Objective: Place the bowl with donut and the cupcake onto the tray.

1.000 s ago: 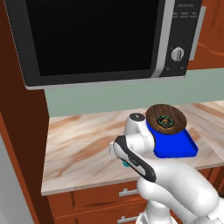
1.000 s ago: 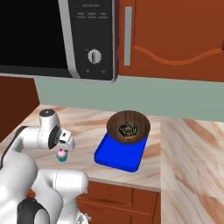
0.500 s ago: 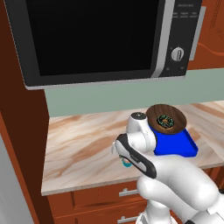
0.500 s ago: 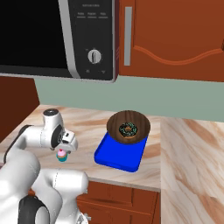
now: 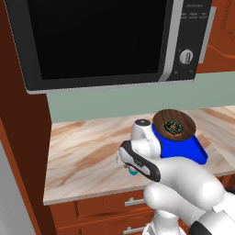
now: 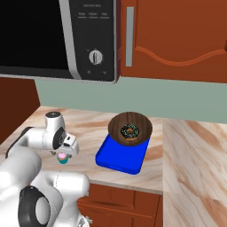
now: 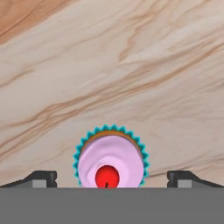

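Note:
The dark wooden bowl (image 6: 130, 127) rests on the far end of the blue tray (image 6: 119, 157), and the chocolate donut (image 6: 129, 131) lies inside it. From the left base view the bowl (image 5: 174, 126), donut (image 5: 173, 127) and tray (image 5: 183, 151) sit right of the arm. The cupcake (image 7: 111, 161), with teal wrapper, pink frosting and red cherry, stands on the marble counter left of the tray. My gripper (image 7: 111, 178) hangs straight above it, open, a fingertip (image 7: 42, 178) on either side and clear of it. The cupcake (image 6: 63, 158) peeks out below the hand, and a teal sliver of it (image 5: 132, 171) shows under the wrist.
A black microwave (image 5: 105, 41) hangs above the counter (image 5: 82, 156), with a wooden cabinet door (image 6: 177, 40) to its right. The counter's front edge (image 6: 115, 184) runs close to the cupcake and tray, with drawers below.
The hand has come down closer over the cupcake and stays open. Bowl, donut and tray have not moved.

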